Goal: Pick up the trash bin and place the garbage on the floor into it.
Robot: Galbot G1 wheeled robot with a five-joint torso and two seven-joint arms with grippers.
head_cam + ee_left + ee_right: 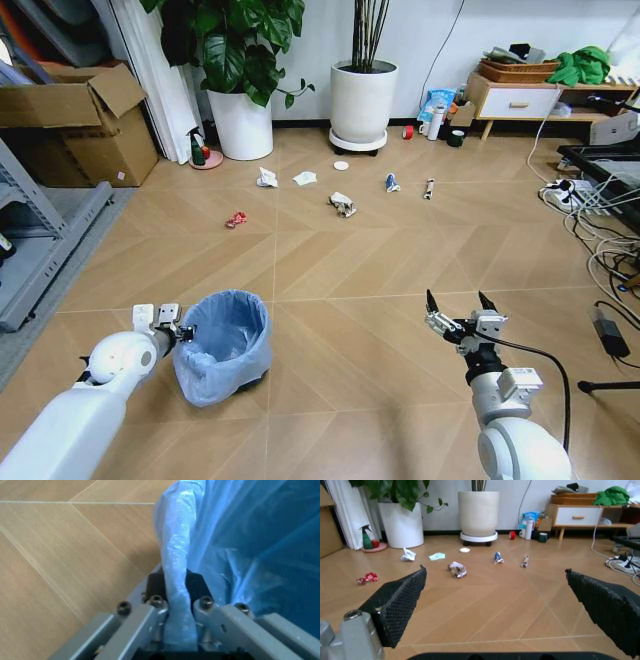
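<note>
Left gripper (175, 592) is clamped on the bag-covered rim of the small round dark trash bin (222, 345) lined with crinkly light-blue plastic, on the herringbone wood floor (350, 330); looks light but liner slippery, rim is the sensible hold; right gripper (460, 305) hangs spread apart nearby.

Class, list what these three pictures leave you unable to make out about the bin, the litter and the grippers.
- Inside bottom of the trash bin: head view, hidden by its blue bag.
- Bin rim under the left gripper: left wrist view, wrapped in bag.
- Print on the blue-white wrapper: too small.
- Right gripper, open: finger bases cut off by the wrist picture edge.
</note>
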